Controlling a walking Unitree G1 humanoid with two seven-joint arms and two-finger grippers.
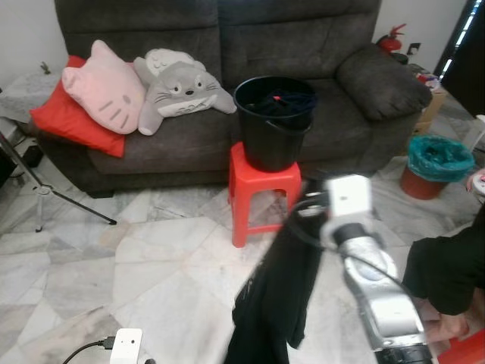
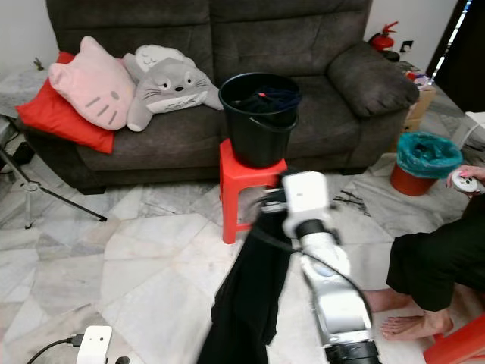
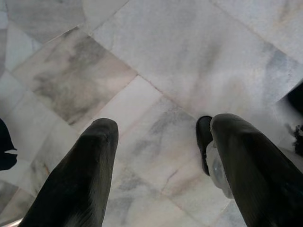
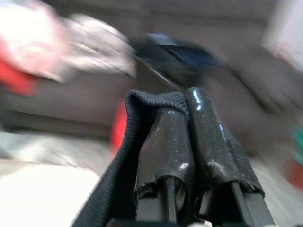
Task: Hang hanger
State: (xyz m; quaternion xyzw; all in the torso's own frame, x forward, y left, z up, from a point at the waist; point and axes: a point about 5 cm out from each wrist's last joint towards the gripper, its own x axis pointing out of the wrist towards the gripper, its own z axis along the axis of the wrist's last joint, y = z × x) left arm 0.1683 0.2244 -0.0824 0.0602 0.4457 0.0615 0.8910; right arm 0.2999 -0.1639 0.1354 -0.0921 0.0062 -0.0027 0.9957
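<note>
Right gripper (image 4: 182, 106) jaws clamped on black garment (image 1: 276, 296); left gripper (image 3: 158, 142) jaws wide open, empty. Hold firm, avoid dragging cloth on floor (image 1: 151, 258).

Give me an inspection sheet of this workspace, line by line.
Surface: marble-tiled floor.
Job's things: black garment hanging from the right gripper; no hanger made out.
Clutter: black bucket holding dark clothes, on a red plastic stool; pink cat cushion, grey plush and red cushion on the grey sofa.
Grippers: right jaws shut on the garment's edge; left gripper open over the floor.
Cables: black cable into a white device.
Surroundings: tripod leg, teal-lined bin, fire extinguisher, seated person.
</note>
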